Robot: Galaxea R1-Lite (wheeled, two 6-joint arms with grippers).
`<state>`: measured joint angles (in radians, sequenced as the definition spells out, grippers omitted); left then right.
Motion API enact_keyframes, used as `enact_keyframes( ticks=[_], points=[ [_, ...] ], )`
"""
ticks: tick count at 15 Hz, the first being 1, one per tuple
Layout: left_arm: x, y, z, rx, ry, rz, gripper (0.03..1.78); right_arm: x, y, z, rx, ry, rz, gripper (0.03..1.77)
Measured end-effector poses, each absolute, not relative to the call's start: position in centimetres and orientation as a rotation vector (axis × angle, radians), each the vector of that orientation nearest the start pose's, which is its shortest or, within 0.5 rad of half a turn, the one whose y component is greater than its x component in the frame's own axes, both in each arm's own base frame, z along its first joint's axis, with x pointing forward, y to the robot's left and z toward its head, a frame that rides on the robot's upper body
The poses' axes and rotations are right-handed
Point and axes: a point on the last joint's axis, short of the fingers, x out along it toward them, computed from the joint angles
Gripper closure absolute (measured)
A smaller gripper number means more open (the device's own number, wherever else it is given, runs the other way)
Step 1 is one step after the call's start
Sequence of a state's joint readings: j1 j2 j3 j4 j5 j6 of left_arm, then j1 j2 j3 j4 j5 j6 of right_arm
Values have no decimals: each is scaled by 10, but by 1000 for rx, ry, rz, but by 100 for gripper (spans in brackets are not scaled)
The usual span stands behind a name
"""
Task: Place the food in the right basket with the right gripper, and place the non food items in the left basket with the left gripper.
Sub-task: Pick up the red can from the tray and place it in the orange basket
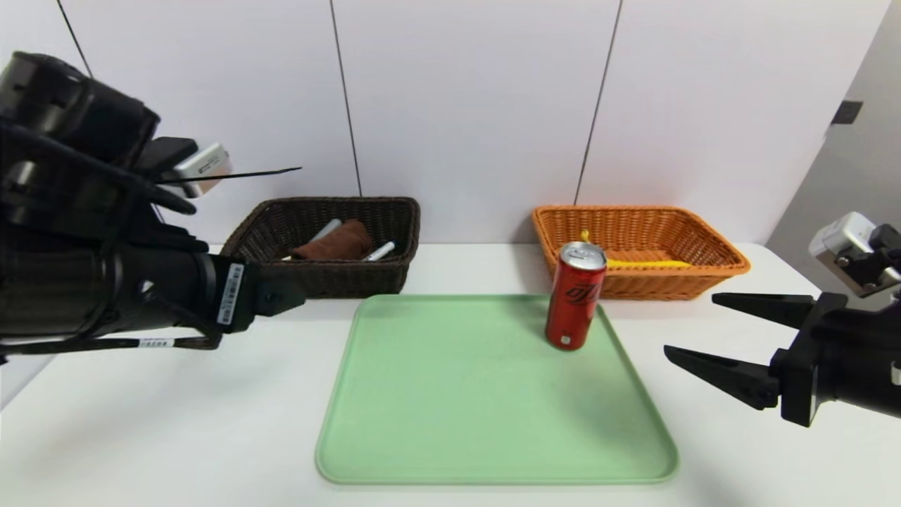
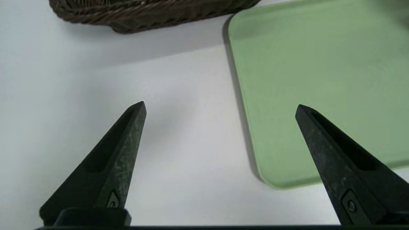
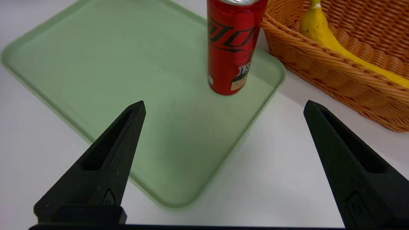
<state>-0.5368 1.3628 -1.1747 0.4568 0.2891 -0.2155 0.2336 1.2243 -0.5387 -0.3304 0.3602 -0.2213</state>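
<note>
From the head camera I saw the red drink can (image 1: 575, 296) standing upright on the far right part of the green tray (image 1: 457, 422), the only thing on it, with the tray lying flat on the white worktop (image 1: 141, 436). Behind the tray to the right sat the orange basket (image 1: 704, 278), and the yellow banana (image 1: 644, 263) lay inside it along the near wall. Behind the tray to the left sat the dark brown basket (image 1: 331, 278), holding the rolled brown cloth (image 1: 334, 243), the white marker (image 1: 380, 251) just beside the cloth, and a pale handle that I took for the peeler (image 1: 325, 229) behind it. My left arm filled the left edge, a finger showing at its end in that view. The right gripper (image 1: 693, 325) hung above the worktop to the right of the tray, its fingers spread wide and pointing toward the can, well apart from it. In the left wrist camera, the left gripper (image 2: 220, 107) showed its fingers wide apart with nothing between them, hanging over bare worktop beside a tray corner, the brown basket's woven wall beyond. In the right wrist camera, the right gripper's fingers stood wide and held nothing; the can stood beyond them near the tray's corner, and the banana lay in the orange basket close by.
</note>
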Motion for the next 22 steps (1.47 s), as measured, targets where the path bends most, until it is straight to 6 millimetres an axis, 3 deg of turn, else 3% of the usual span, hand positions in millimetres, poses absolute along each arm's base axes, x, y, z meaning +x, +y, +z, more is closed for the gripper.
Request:
enact_keyframes(
  ticks=[3, 7, 22],
  points=[
    [160, -88, 272, 46, 599, -179, 14, 184, 57, 181, -198, 218, 644, 9],
    [148, -81, 272, 39, 584, -180, 13, 210, 66, 169, -205, 99, 640, 9],
    [148, -81, 271, 43, 586, -190, 12, 278, 101, 131, -202, -1, 677, 9]
  ],
)
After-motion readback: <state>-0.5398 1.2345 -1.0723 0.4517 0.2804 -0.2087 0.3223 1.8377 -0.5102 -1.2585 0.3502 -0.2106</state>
